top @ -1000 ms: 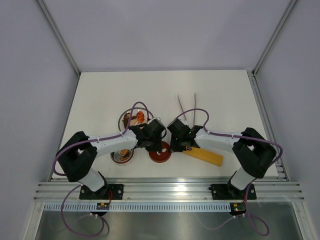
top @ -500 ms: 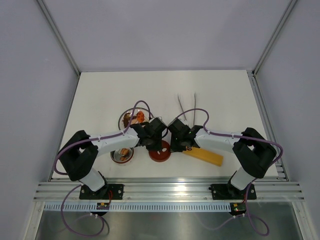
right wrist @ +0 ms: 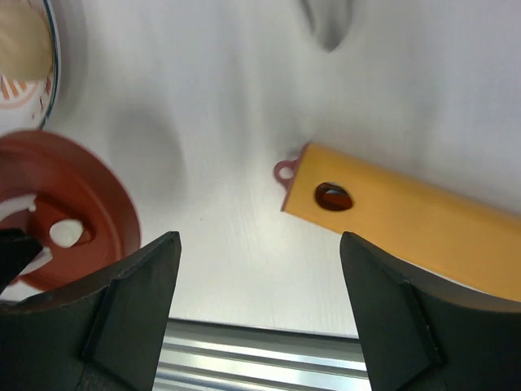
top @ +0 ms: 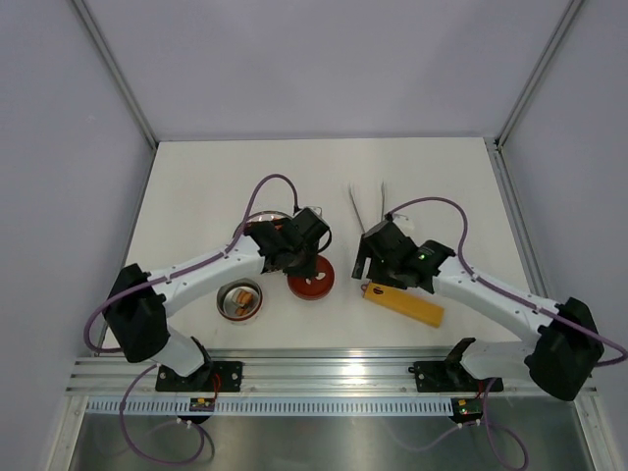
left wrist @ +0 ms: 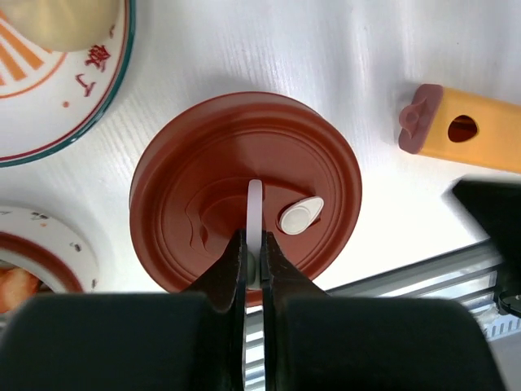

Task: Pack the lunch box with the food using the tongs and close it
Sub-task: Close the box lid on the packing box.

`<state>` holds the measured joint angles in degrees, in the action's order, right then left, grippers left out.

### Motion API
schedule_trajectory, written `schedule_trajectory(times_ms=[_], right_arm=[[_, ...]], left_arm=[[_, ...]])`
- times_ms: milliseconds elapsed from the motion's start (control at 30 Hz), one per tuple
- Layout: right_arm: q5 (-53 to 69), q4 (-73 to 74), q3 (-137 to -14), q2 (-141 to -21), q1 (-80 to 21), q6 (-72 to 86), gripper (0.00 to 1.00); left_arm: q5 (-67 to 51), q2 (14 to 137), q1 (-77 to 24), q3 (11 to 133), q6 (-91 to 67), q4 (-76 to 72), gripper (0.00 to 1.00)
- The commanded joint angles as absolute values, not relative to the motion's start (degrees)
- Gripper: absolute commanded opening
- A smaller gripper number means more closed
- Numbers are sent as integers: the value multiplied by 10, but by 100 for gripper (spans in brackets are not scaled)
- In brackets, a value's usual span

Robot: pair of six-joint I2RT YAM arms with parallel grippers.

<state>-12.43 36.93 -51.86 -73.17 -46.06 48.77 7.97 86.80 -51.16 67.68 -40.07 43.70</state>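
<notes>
The dark-red lid [left wrist: 195,175] of the lunch box hangs under my left gripper [left wrist: 253,243], which is shut on the lid's upright white tab [left wrist: 255,199]. From above, the lid [top: 316,286] sits right of the open lunch box [top: 239,299], which holds brown and orange food [top: 238,297]. A cream piece [left wrist: 65,20] lies on the plate [left wrist: 89,114]. My right gripper [right wrist: 259,240] is open with nothing in it, over bare table left of the yellow bar [right wrist: 407,220]. The silver tongs [top: 367,206] lie behind it.
The plate [top: 247,228] is mostly hidden under my left arm. The yellow-orange bar [top: 404,304] lies diagonally near the front edge, right of the lid. An aluminium rail [top: 324,368] runs along the table's near edge.
My right gripper opened and pulled back to the right, away from the lid. My left gripper closed on the lid's tab and carried the lid slightly farther from the front edge.
</notes>
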Motion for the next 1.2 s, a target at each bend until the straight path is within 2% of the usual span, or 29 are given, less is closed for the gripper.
schedule_trajectory(times_ms=[0,200,367,600,767,1167], right_arm=[[-171,427,-522,-669,-412,477,86],[-172,446,-519,-641,-364,443,86],[-153,428,-519,-655,-364,435,86],[-130,403,-519,-682,-364,429,86],[-125,398,-519,-688,-364,425,86],[-108,387,-511,-692,-364,434,86]], left_arm=[[112,838,-507,718,-374,514,0],[108,781,-448,710,-364,581,0],[63,692,-380,639,-359,586,0],[30,628,-292,549,-349,574,0],[8,611,-228,496,-330,546,0],[6,619,-200,452,-359,493,0]])
